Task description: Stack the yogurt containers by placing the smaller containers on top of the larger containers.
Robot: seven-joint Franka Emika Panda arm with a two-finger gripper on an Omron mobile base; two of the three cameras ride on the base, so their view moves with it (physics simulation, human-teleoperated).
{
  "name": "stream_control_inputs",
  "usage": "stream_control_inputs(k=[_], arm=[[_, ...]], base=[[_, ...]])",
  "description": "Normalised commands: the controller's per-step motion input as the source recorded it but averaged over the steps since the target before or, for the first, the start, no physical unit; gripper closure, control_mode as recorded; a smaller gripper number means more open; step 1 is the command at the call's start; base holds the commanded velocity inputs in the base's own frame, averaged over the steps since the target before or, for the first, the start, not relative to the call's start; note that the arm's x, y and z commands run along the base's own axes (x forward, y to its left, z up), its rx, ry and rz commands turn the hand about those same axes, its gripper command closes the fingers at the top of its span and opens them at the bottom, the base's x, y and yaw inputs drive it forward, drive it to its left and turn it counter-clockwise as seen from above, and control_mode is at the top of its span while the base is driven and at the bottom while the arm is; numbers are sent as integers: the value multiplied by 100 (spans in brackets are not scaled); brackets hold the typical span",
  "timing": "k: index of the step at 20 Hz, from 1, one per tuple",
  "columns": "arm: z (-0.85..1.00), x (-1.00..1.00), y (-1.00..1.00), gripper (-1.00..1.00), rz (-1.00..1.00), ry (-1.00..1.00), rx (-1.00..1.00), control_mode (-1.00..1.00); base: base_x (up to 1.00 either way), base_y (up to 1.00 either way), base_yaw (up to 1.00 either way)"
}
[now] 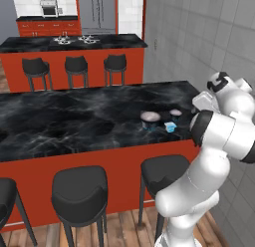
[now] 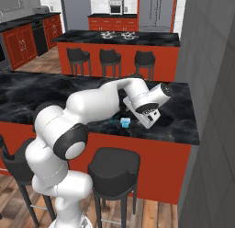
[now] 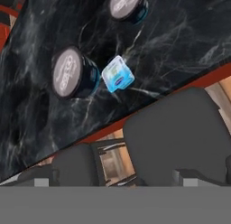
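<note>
On the black marble counter stands the larger container, a wide tub with a pale pinkish lid. Just right of it sits a small dark cup with a pale top. In front of both, near the counter's front edge, lies the tiny light-blue cup. My hand hangs above the counter's front edge, a little right of the blue cup. The gripper is open and holds nothing; its tips stand wide apart over the stools below.
Black bar stools line the red counter front under my hand. A grey tiled wall closes the right side. Behind is a second island with a stovetop and three stools.
</note>
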Motion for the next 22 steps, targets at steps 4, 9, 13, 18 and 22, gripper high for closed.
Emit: stream_control_inputs(k=[4,9,13,18,22], arm=[[-2,25,0,-100,0,0,0,-100],[-11,27,0,-100,0,0,0,-100],[-15,19,0,-100,0,0,0,-100],[-15,21,0,-100,0,0,0,-100],[-8,20,0,-100,0,0,0,-100]], base=[[0,0,0],[0,0,0],[0,0,0],[0,0,0],[0,0,0]])
